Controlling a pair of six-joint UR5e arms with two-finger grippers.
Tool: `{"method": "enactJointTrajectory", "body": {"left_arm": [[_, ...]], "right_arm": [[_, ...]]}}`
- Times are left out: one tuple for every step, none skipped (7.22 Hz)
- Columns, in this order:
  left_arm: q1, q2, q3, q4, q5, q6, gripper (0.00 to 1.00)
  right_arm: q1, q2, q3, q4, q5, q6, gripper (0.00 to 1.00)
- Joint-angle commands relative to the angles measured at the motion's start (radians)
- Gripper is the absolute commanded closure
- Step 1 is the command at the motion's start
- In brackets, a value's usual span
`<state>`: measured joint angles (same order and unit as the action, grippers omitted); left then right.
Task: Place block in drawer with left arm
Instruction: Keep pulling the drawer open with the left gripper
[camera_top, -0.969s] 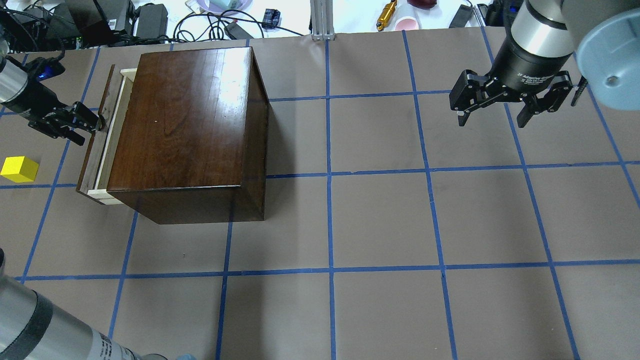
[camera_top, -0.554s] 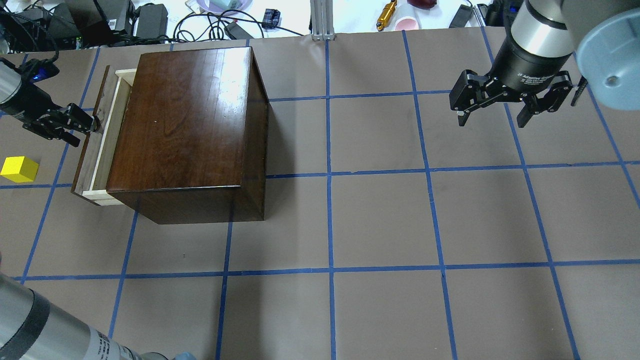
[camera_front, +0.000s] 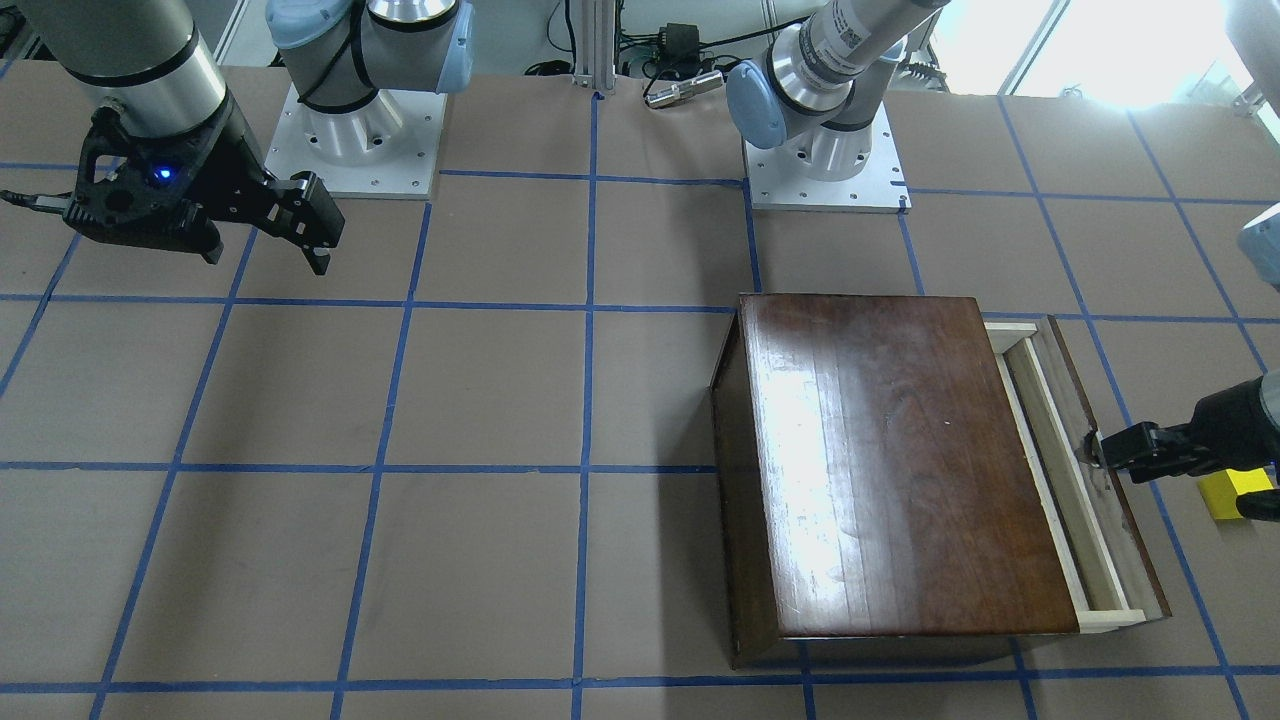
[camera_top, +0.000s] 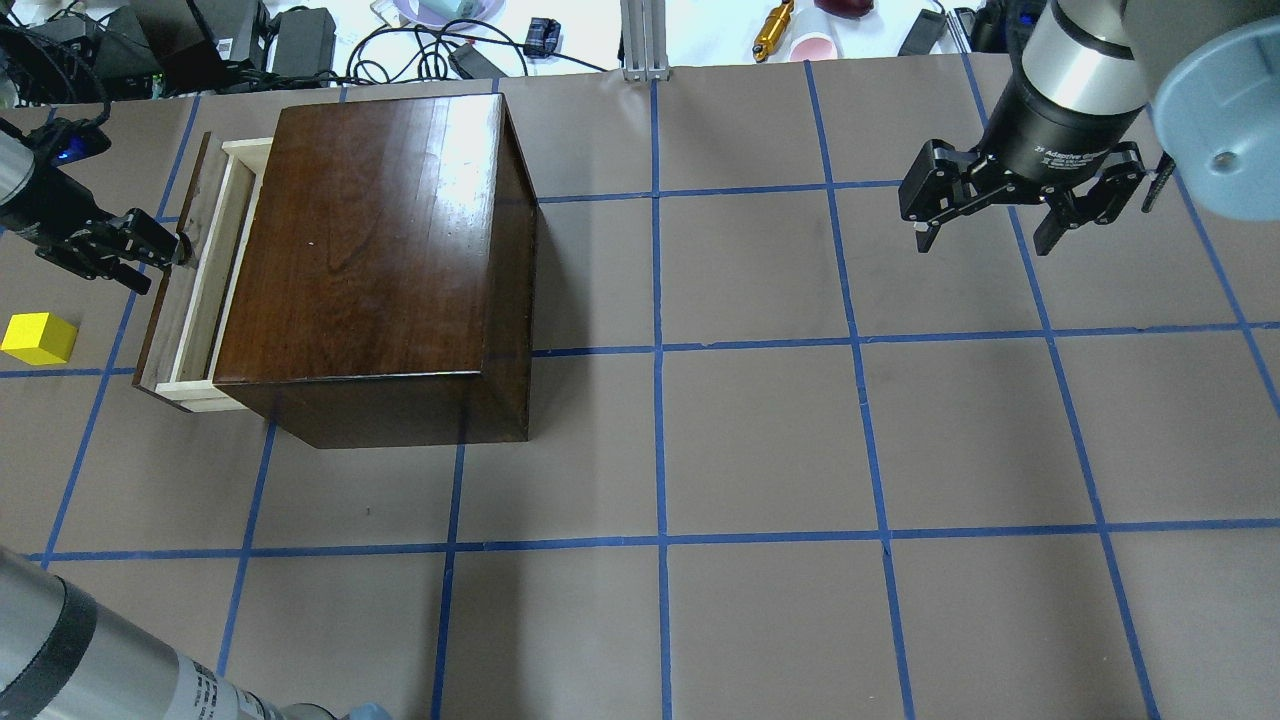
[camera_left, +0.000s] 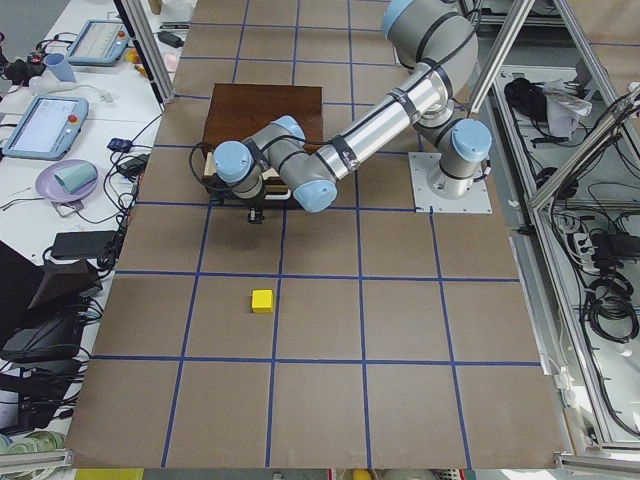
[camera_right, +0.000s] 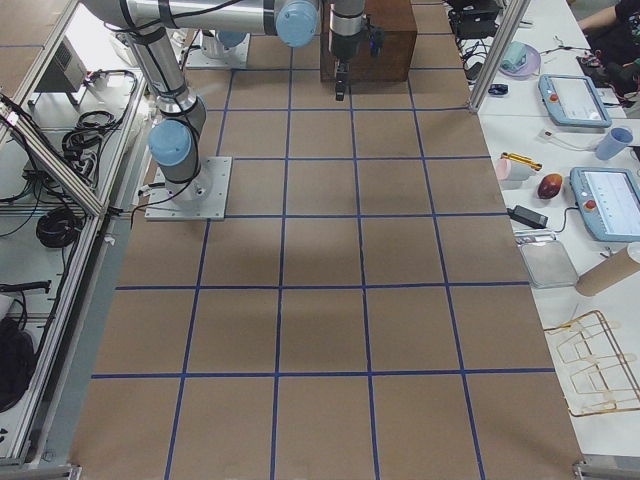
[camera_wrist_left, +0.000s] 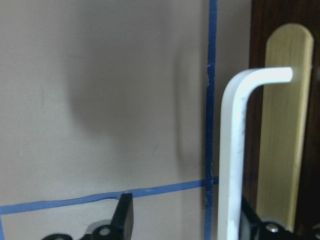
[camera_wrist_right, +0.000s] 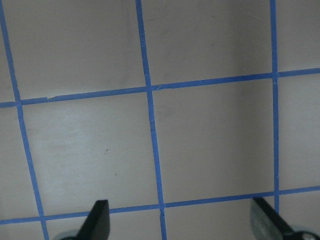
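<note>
The yellow block (camera_top: 38, 338) lies on the table left of the cabinet (camera_top: 370, 240); it also shows in the front view (camera_front: 1235, 492). The drawer (camera_top: 190, 300) stands partly pulled out on the cabinet's left side, its pale tray showing. My left gripper (camera_top: 165, 255) is at the drawer's dark front panel. In the left wrist view the white handle (camera_wrist_left: 232, 160) stands between its parted fingers, against the one nearer the panel. My right gripper (camera_top: 990, 235) hangs open and empty above the table's far right.
Cables, power bricks and small items lie along the far table edge (camera_top: 400, 40). An aluminium post (camera_top: 645, 40) stands at the far middle. The block lies just near-left of the left gripper. Blue tape lines grid the brown table (camera_top: 760, 440).
The drawer has slid farther out to the left, and my left gripper has moved left with its front panel. The block and the right arm have not moved.
</note>
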<state>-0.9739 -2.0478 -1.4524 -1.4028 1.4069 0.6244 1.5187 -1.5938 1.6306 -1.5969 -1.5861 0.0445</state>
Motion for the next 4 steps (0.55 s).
{"method": "enactJointTrajectory", "body": {"left_arm": [[0.001, 0.0, 0.006, 0.005, 0.012, 0.003, 0.29], [0.001, 0.0, 0.006, 0.005, 0.017, 0.005, 0.29], [0.004, 0.001, 0.006, 0.005, 0.026, 0.005, 0.29], [0.021, 0.0, 0.006, 0.007, 0.026, 0.018, 0.29]], "right_arm": [[0.0, 0.0, 0.0, 0.0, 0.0, 0.0, 0.0], [0.0, 0.0, 0.0, 0.0, 0.0, 0.0, 0.0], [0.0, 0.0, 0.0, 0.0, 0.0, 0.0, 0.0], [0.0, 0.0, 0.0, 0.0, 0.0, 0.0, 0.0]]}}
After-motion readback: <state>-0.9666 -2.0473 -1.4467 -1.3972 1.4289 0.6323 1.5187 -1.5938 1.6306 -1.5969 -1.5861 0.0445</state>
